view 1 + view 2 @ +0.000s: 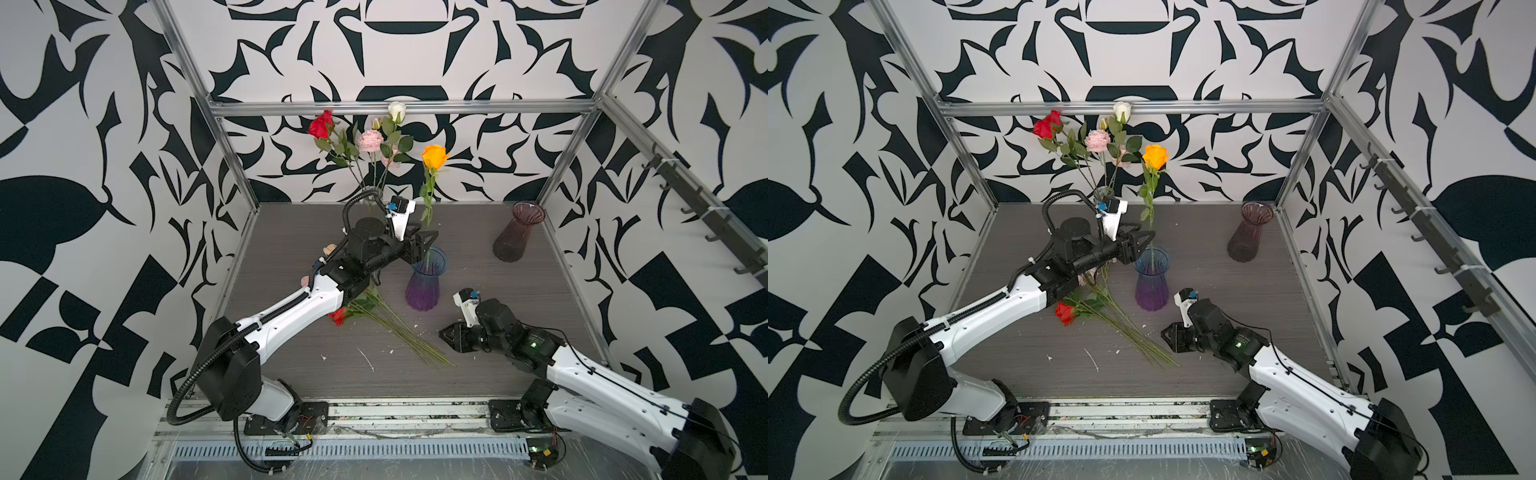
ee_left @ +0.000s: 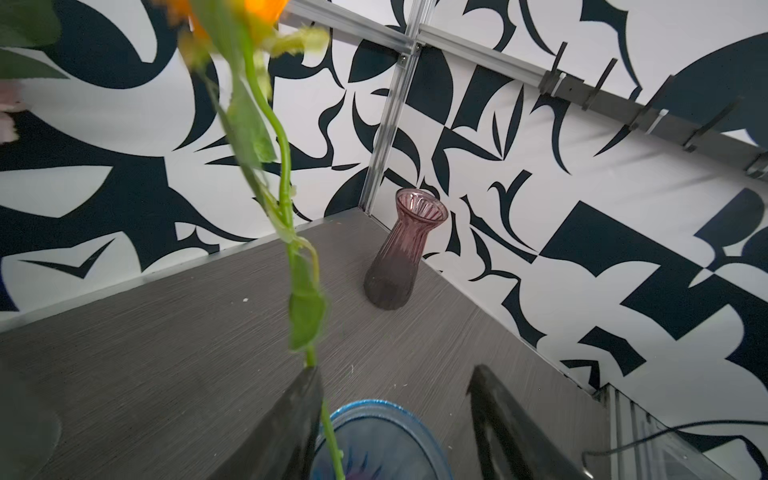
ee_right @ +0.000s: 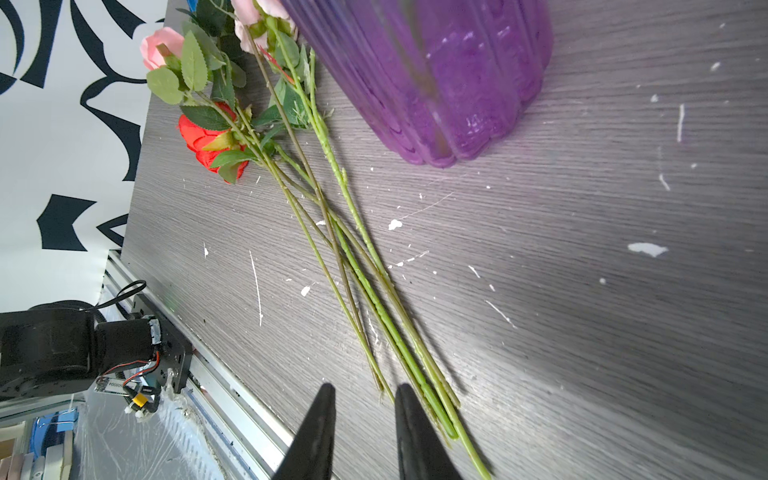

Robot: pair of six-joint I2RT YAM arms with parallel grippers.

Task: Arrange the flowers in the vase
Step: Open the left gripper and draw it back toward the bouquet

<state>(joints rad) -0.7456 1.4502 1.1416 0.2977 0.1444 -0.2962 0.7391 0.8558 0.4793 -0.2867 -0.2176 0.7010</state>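
Note:
An orange rose (image 1: 434,156) stands upright with its stem (image 2: 284,183) down in the blue-and-purple vase (image 1: 426,286). My left gripper (image 2: 395,370) is open just above the vase's rim (image 2: 374,407); the stem runs beside one finger, and the other finger is well apart. Several loose flowers (image 1: 386,320) lie on the table left of this vase, a red rose (image 3: 208,145) and pink roses (image 3: 160,45) among them. My right gripper (image 3: 365,388) hovers low at their stem ends, slightly open, with bare table between its fingers.
A clear vase (image 1: 372,197) at the back holds a red rose (image 1: 321,124), a white rose (image 1: 397,110) and a pale pink bloom (image 1: 370,141). A dark plum vase (image 1: 517,232) stands at the back right corner. Metal frame posts and patterned walls enclose the table.

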